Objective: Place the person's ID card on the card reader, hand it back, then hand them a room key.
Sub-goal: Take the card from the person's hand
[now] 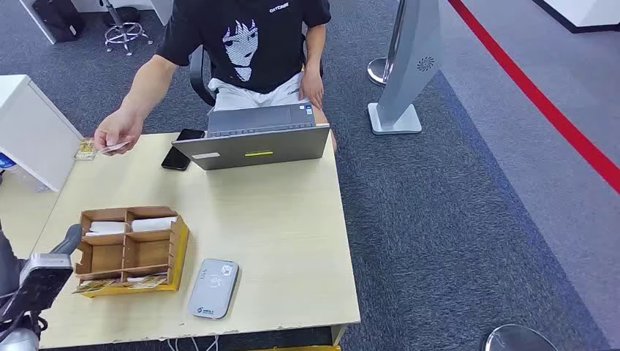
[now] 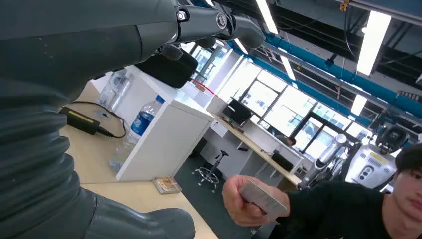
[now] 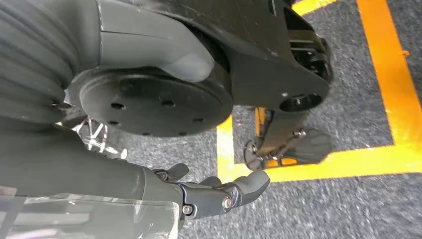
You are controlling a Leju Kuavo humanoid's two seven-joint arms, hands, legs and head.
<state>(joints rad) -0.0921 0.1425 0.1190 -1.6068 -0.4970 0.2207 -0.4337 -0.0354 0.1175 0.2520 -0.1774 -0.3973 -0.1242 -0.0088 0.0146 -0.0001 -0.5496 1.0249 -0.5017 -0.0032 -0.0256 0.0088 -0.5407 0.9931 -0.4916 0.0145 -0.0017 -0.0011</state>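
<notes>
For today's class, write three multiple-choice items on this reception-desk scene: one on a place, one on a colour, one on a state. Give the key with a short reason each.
1. Where does the card reader lie?
A. Beside the cardboard organiser, at the table's near edge
B. On the laptop
C. On the floor

2. What colour is the floor stripe past the table?
A. Green
B. Red
C. White

3. Who holds the ID card?
A. The robot's left hand
B. Nobody; it lies on the reader
C. The person's hand

Key: 1 A, the reader sits right beside the organiser. 2 B, the head view shows it red. 3 C, the person grips it above the table's far corner.
</notes>
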